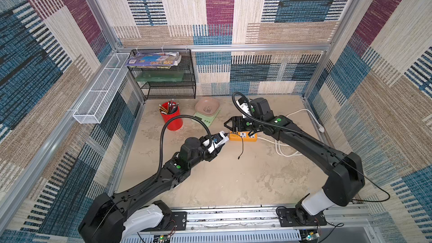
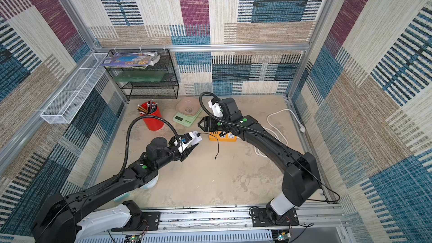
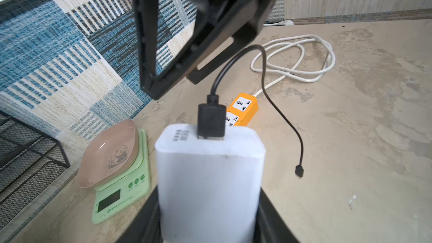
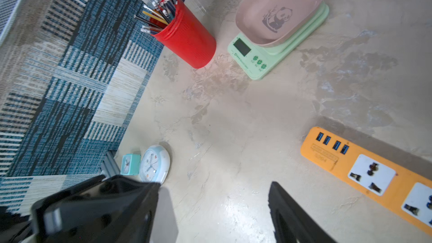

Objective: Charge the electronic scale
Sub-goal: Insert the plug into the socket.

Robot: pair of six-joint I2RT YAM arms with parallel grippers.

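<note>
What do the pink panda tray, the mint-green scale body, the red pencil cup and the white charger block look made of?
Pinkish-beige panda tray: glossy moulded plastic, judging by its sharp highlights.
Mint-green scale body: smooth plastic with a softer sheen.
Red pencil cup: apparently plastic, with a finely ribbed wall.
White charger block: probably matte plastic, with no glare visible.

A white charger block sits in the black left claw, a black USB cable trailing from it. Just beyond the claw the orange power strip shows white sockets. Farther out from the claw, the mint-green electronic scale carries a pinkish tray printed with a panda. The counter is mottled beige.
</note>
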